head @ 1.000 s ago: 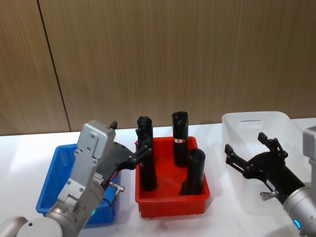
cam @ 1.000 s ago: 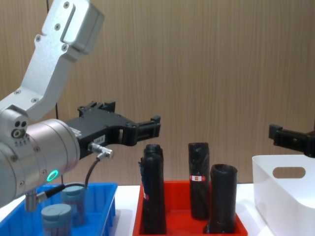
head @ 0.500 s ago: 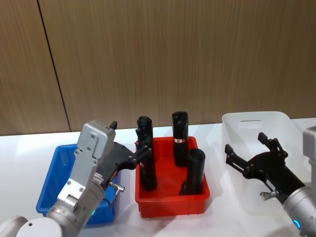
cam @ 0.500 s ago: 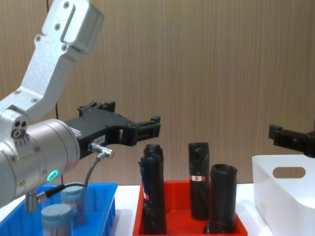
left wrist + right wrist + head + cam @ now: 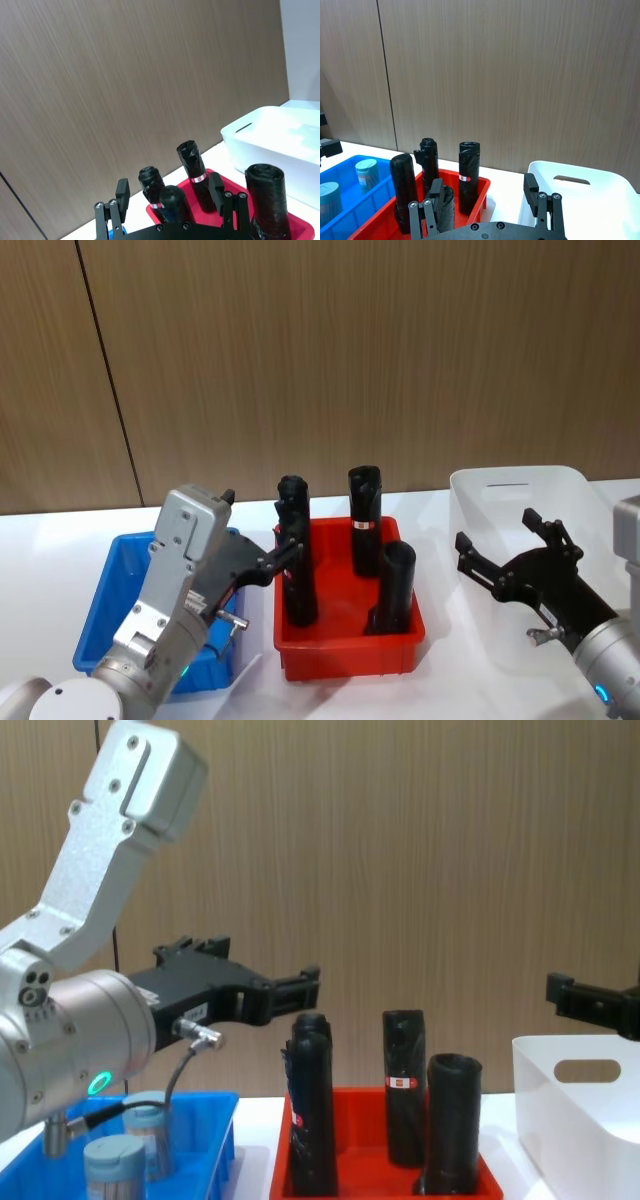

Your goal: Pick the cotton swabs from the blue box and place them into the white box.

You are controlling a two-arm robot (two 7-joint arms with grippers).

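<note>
White table (image 5: 45,540) before wood-panelled wall (image 5: 350,350) (left gripper (image 5: 261,520), right gripper (image 5: 496,530): both splayed)

Two tubs of cotton swabs (image 5: 113,1165) stand upright in the blue box (image 5: 112,575). They are small, round and clear-walled, with dull grey-blue lids shut on top and pale sticks showing through the sides. In the chest view one tub stands nearer and the other just behind it; the right wrist view shows them near each other with a gap between. The blue box is a shallow bright rectangular tray lying flat on the left of the white table (image 5: 45,535). The white box (image 5: 505,488), tall-walled with rounded corners and an oval handle cut-out near its rim, stands well apart on the table's right.
</note>
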